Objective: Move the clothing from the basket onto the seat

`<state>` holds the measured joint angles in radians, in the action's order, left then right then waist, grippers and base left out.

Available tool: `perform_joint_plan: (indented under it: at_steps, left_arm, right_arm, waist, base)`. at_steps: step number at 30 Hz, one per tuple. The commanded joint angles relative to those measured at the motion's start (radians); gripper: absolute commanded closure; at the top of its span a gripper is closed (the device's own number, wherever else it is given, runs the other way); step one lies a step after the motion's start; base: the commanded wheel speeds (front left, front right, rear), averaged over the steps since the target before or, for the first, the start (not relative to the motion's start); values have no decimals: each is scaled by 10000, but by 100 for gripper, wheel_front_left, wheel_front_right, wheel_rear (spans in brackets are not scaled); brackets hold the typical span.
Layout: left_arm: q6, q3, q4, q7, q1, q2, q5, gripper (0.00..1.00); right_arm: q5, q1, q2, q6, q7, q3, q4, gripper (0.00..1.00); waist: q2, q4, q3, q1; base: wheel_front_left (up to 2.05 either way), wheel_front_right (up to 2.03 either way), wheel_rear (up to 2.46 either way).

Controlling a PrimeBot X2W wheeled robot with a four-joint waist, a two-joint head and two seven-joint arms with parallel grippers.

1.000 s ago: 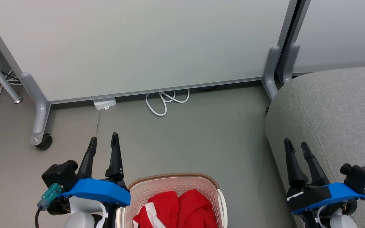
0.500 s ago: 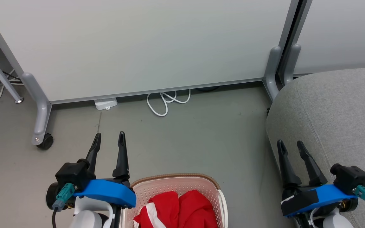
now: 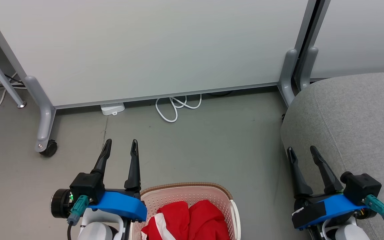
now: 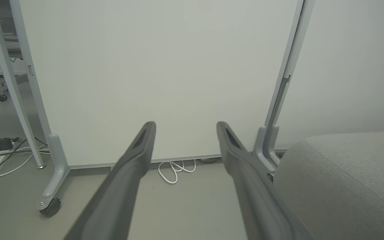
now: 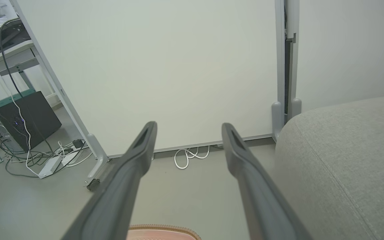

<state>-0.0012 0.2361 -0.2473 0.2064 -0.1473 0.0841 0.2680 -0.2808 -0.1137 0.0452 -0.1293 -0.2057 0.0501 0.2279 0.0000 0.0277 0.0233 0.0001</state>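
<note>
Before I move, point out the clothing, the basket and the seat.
clothing [image 3: 205, 218], head view, on the right red fold.
basket [image 3: 185, 184], head view, on the brown far rim.
seat [image 3: 355, 116], head view, on the bare grey top.

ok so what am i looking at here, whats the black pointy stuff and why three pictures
You are seeing a wheeled robot with two arms. One picture comes from a camera on its head, looking down. The black prongs are its two-fingered grippers: the left gripper and the right gripper, both open and holding nothing. The other two pictures come from cameras on each wrist, looking along those fingers toward a white partition. Between the arms, on the floor, stands a basket with red clothing in it. The grey seat is on the robot's right; the clothing is meant to go there.
</note>
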Motion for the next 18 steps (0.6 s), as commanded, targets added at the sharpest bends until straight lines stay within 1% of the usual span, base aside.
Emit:
perform_joint_plan:
  at_steps: [1,9,18]
  left_arm:
    - [-92,12,5,102,-197,-8,-218,0]
    - [-490,-84,-263,269,-176,-98,-675,0]
    - [-685,-201,-620,441,-214,-219,-1232,0]
  right_arm:
    - [233,-127,71,-18,-107,23,-17,0]
    - [865,-109,75,-20,-271,23,32,0]
    - [1490,-92,76,-21,-440,-15,183,0]
  waist:
    - [0,4,1,-1]
    - [0,34,4,-1]
    - [0,62,25,-1]
  base:
    - [0,0,0]
    - [0,0,0]
    - [0,0,0]
